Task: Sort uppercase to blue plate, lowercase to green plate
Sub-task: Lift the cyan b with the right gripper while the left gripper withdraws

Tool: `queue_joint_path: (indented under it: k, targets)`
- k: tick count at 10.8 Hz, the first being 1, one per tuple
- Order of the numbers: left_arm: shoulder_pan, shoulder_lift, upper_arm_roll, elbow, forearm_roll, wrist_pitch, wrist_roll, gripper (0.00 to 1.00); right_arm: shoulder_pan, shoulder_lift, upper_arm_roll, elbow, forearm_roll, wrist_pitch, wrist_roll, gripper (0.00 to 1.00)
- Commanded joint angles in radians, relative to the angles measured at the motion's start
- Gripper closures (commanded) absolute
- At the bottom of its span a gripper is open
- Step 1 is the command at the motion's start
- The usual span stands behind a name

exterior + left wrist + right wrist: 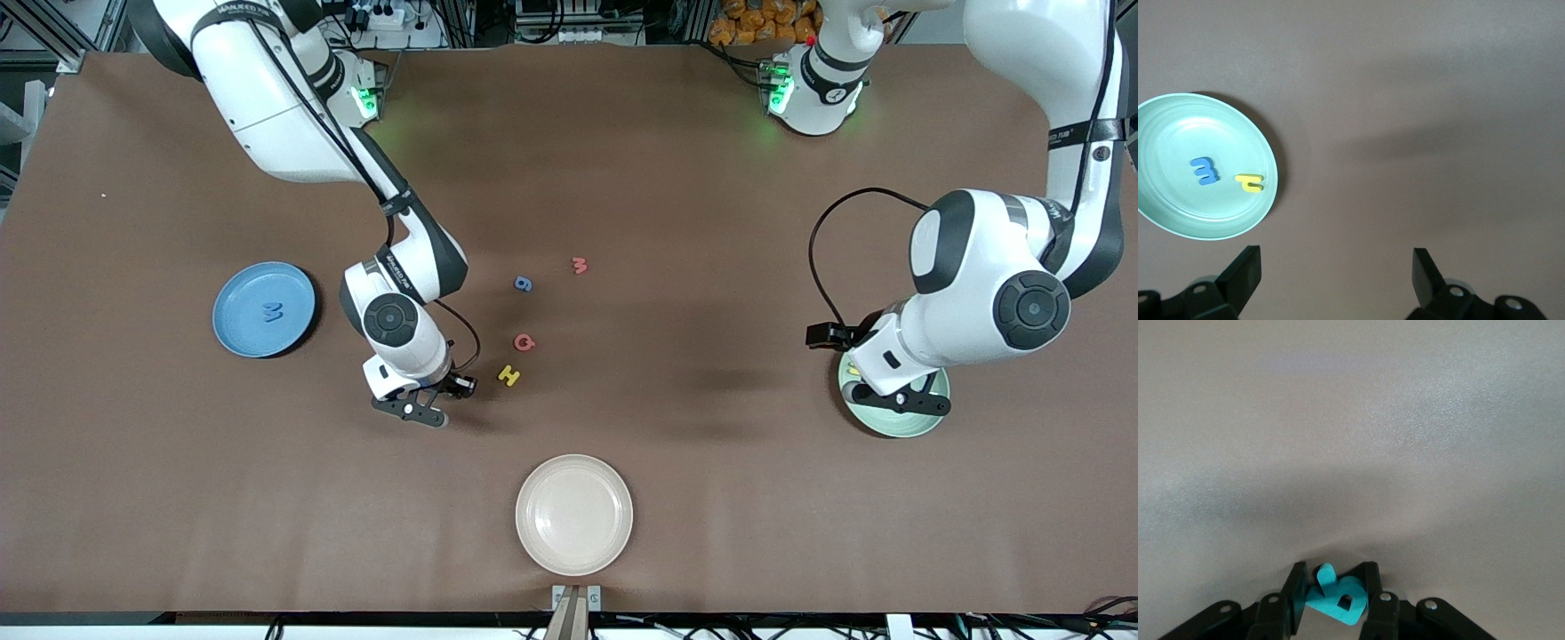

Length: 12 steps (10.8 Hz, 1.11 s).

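Note:
My right gripper point(1333, 581) is shut on the teal R point(1340, 603), low at the tabletop. In the front view the right gripper point(411, 411) stands beside the yellow H point(508, 375), and the R is hidden there. The red Q point(524, 342), blue g point(524, 284) and small red w/m point(580, 265) lie loose mid-table. The blue M point(273, 311) lies in the blue plate point(236, 333). My left gripper point(898, 400) hangs open over the green plate point(900, 427). The green plate point(1178, 223) holds the blue e-like letter point(1204, 171) and the yellow hooked letter point(1249, 182). Nothing sits between the left gripper point(1337, 267) fingers.
A beige plate point(574, 514) lies near the table's front edge, nearer the camera than the loose letters. The brown tabletop point(711, 222) spreads between the two arms.

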Motion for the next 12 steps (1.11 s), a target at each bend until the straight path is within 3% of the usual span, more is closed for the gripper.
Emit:
queue_joint_path:
  k: [1, 6, 11, 12]
  targets:
    - [0.002, -0.016, -0.008, -0.013, 0.024, -0.007, -0.021, 0.0, -0.001, -0.002, -0.002, -0.003, -0.007, -0.016, -0.022, 0.77]
    - [-0.036, -0.019, -0.01, -0.01, 0.022, -0.007, -0.115, 0.0, -0.057, -0.041, -0.002, 0.035, 0.065, -0.186, -0.258, 0.76]
    - [-0.203, -0.013, -0.01, -0.01, 0.01, -0.007, -0.405, 0.0, -0.177, -0.134, -0.008, 0.03, 0.056, -0.364, -0.594, 0.76]
    - [-0.249, -0.007, -0.01, -0.009, 0.01, -0.007, -0.469, 0.0, -0.177, -0.141, -0.037, 0.021, 0.058, -0.419, -0.662, 0.76]
